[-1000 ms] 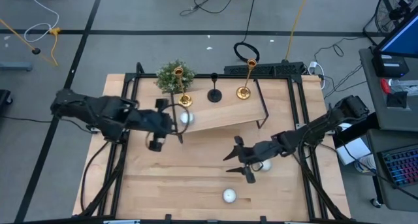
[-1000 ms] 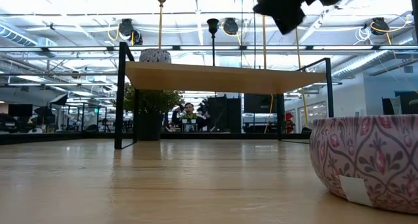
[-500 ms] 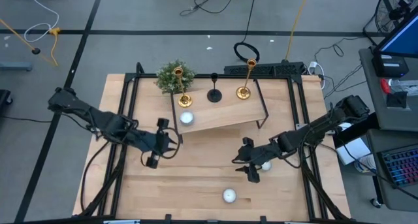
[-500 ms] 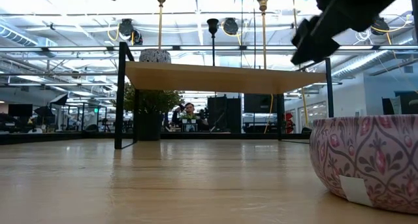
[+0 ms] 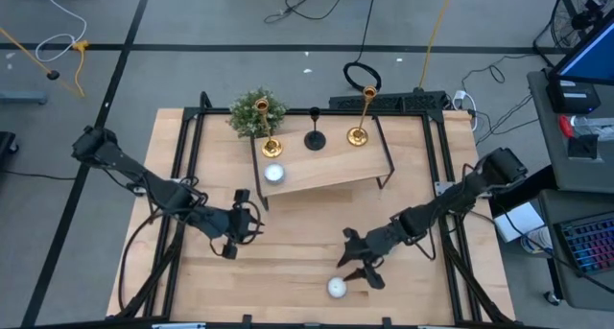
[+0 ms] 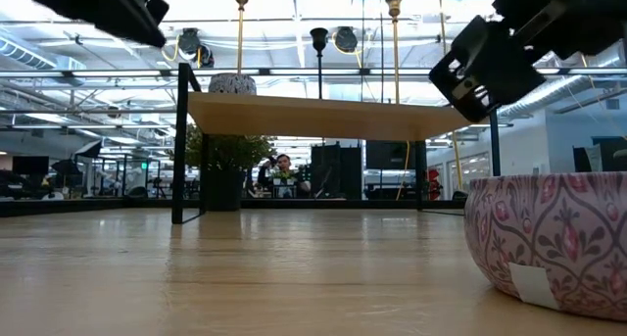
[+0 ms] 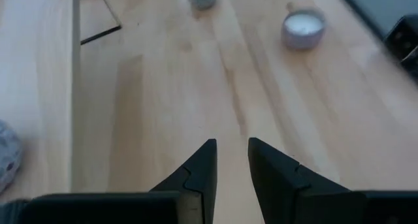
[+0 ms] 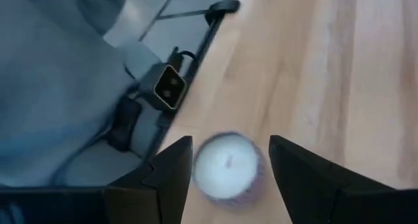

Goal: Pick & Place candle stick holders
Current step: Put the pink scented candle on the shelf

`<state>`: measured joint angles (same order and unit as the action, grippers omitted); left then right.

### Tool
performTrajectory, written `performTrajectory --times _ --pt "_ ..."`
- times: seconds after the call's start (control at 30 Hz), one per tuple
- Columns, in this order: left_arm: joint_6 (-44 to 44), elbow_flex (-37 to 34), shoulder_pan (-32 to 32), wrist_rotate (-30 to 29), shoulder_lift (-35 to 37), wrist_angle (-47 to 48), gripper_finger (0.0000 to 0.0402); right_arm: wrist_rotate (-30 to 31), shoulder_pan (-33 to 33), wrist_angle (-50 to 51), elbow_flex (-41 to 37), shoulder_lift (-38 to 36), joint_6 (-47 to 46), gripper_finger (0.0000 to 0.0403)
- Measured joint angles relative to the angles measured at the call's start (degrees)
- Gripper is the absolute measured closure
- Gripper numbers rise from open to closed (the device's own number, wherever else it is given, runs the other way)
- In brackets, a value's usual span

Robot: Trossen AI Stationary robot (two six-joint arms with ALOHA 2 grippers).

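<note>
Two gold candle stick holders (image 5: 271,145) (image 5: 358,134) and a black one (image 5: 315,137) stand on their round bases on a raised wooden shelf (image 5: 326,171); they also show in the low view (image 6: 240,32) (image 6: 395,37) (image 6: 319,47). My left gripper (image 5: 257,223) hovers over the table in front of the shelf, its fingers (image 7: 232,145) a little apart and empty. My right gripper (image 5: 353,270) is open above a white candle in a patterned jar (image 8: 227,166), one finger on either side of it, not touching.
A bushy green plant (image 5: 257,111) is on the table behind the shelf's left end, and another white candle (image 5: 275,173) is on the shelf's left part. The jar candle (image 5: 336,288) sits near the table's near edge, large in the low view (image 6: 554,238). Black frame rails (image 5: 187,176) run along the table's sides.
My left gripper has gone from the shelf's left end toward the table's near edge and down. My right gripper has gone toward the near edge and now stands over the jar candle. The candle stick holders have stayed on the shelf.
</note>
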<state>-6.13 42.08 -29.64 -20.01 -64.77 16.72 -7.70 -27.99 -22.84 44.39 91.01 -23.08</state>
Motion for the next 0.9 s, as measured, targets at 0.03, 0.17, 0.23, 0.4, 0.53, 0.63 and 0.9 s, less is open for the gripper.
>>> performTrajectory --times 0.03,0.17,0.23,0.4,0.53,0.63,0.9 --pt "0.5 -0.6 -0.1 -0.9 0.0 0.0 0.0309 -0.1 0.0 -0.3 0.4 0.8 -0.7 0.0206" --pt "-0.9 -3.6 0.1 -1.0 0.4 -1.5 0.0309 0.2 -0.2 -0.2 1.1 3.6 -1.8 0.0210" --pt "-2.8 -5.8 0.1 -0.7 0.4 -5.2 0.0309 0.1 -0.3 -0.1 1.1 5.0 -1.8 0.0210" --pt "-1.9 -11.1 -0.4 -0.6 0.4 -15.1 0.0309 0.5 -0.2 -2.4 1.1 9.7 -3.7 0.0210" --pt "-3.0 -12.2 -0.2 -0.6 0.4 -17.4 0.0309 0.7 -0.3 -4.9 1.1 12.4 -5.3 0.0215" --pt "-3.5 -12.2 -0.3 -0.4 0.4 -17.5 0.0309 1.9 -0.3 -3.4 1.1 13.0 -4.3 0.0224" --pt "-4.5 -12.2 -0.2 -0.5 0.4 -17.4 0.0309 3.1 -0.1 -2.0 1.1 12.6 0.1 0.0290"
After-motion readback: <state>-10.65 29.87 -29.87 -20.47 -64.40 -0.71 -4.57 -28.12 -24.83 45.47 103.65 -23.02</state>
